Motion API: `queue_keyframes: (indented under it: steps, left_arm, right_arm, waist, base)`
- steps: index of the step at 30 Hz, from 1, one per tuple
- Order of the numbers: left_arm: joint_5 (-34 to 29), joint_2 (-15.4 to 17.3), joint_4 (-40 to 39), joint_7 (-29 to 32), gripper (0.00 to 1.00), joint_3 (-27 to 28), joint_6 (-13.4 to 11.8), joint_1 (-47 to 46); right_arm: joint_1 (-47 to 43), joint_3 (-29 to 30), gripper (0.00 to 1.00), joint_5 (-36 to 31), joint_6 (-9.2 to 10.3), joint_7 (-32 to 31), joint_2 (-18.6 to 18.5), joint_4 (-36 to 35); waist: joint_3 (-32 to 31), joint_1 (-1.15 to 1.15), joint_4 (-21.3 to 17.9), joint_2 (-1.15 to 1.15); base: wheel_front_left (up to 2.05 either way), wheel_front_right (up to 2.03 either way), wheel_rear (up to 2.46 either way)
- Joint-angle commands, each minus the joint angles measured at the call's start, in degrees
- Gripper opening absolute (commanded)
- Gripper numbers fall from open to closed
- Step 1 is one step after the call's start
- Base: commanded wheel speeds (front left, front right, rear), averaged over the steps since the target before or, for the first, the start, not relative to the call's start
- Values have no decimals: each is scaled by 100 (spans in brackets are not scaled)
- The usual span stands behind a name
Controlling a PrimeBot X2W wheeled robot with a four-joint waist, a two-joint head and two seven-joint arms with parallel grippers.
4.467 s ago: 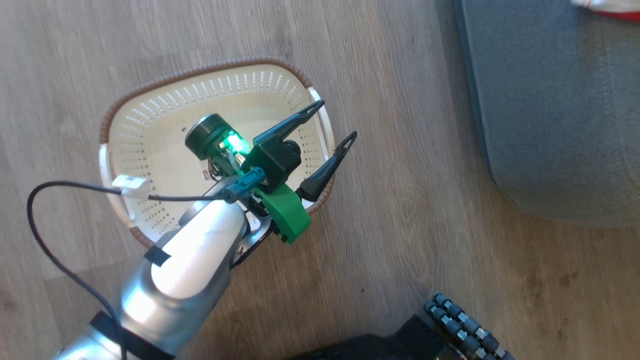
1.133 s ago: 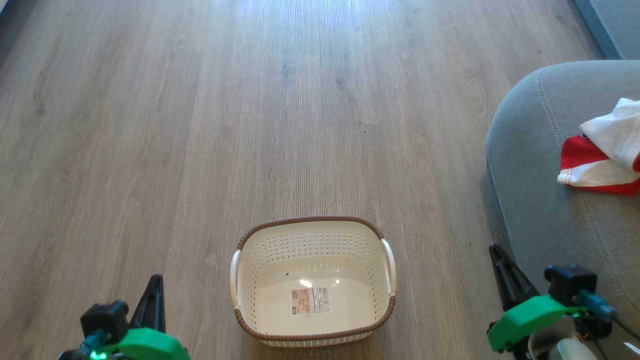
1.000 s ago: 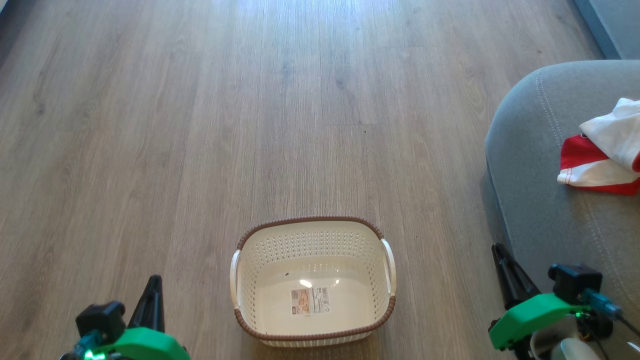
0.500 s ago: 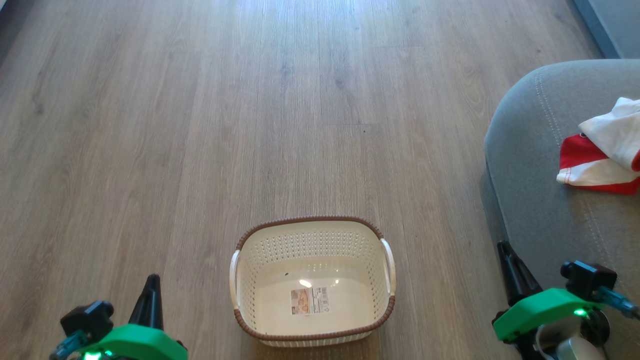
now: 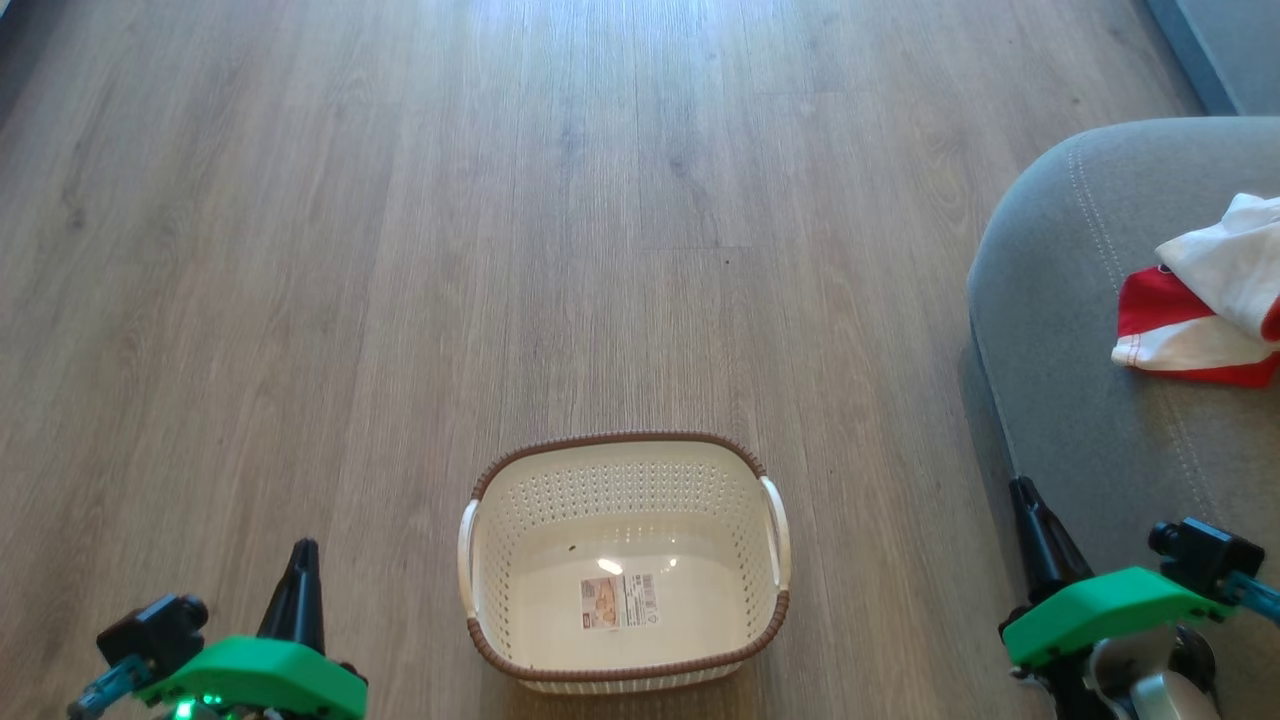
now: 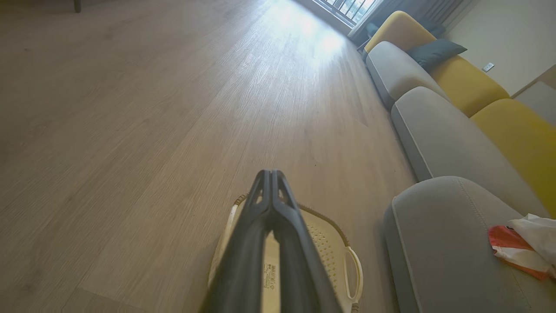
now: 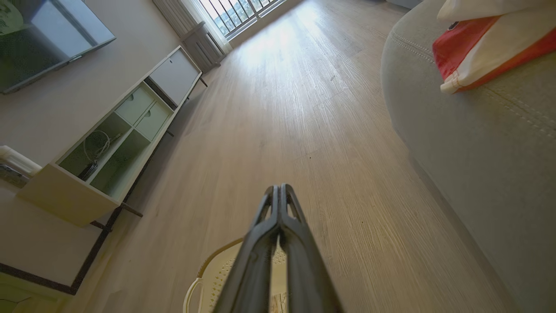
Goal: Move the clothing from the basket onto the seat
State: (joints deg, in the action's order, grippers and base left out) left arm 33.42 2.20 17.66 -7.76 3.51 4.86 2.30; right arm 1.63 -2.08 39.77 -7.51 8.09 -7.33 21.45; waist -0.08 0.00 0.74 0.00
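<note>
The cream basket [image 5: 500,540] with its brown rim stands on the wood floor, holding no garment; a paper label lies on its bottom. Red and white clothing [image 5: 1195,300] lies on the grey seat [image 5: 1070,330] at the right. My left gripper [image 5: 303,552] is at the lower left, shut with nothing in it, apart from the basket. My right gripper [image 5: 1022,490] is at the lower right beside the seat's edge, also shut and holding nothing. In the left wrist view the fingers [image 6: 270,204] press together above the basket [image 6: 352,269]. The right wrist view has the clothing [image 7: 482,52] on the seat [image 7: 491,152].
Bare wood floor [image 5: 400,250] stretches ahead and to the left. More grey and yellow sofa cushions [image 6: 438,134] run along the right. A low white TV cabinet [image 7: 113,139] stands against the left wall.
Since 4.5 s ago the head camera has swung to a level view and my left arm has left the basket. In the last second both grippers have barely moved.
</note>
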Motion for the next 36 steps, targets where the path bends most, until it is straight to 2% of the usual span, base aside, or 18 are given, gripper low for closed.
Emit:
queue_keyframes:
  steps: [1, 36]
  left_arm:
    - [152, 41, -210, 27, 0, 87, 17, -301]
    - [2445, 52, -270, 588, 0, 174, 115, -521]
  right_arm:
    - [274, 32, 0, 146, 1, -42, 1, -227]
    - [347, 366, 0, 2185, 1, -611, 179, -434]
  waist:
    - [0, 0, -1, 0]
    - [11, 0, -30, 0]
  base:
    - [0, 0, 0]
    - [0, 0, 0]
